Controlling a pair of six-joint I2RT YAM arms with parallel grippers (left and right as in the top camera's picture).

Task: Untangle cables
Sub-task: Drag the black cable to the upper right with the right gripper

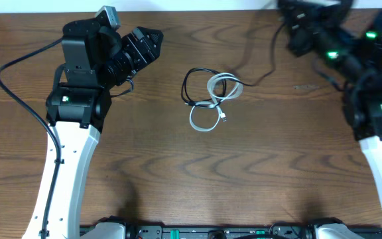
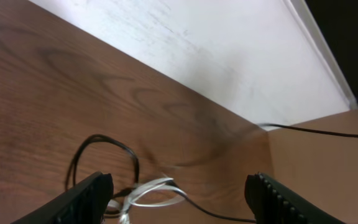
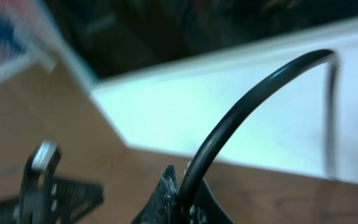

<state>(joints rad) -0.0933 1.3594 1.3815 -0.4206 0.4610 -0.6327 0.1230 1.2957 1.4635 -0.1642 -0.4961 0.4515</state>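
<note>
The left claw has its two black fingers wide apart and holds nothing; it hangs over the brown wooden table and points at the little pile, I think so it can grab a loop. The right claw looks pinched shut on the thin black cord, up at about two o'clock from the pile in the top view, most likely to pull that cord free. The rest of the black cord lies looped across the thin white cord in the middle of the table, at about four o'clock from the left claw.
</note>
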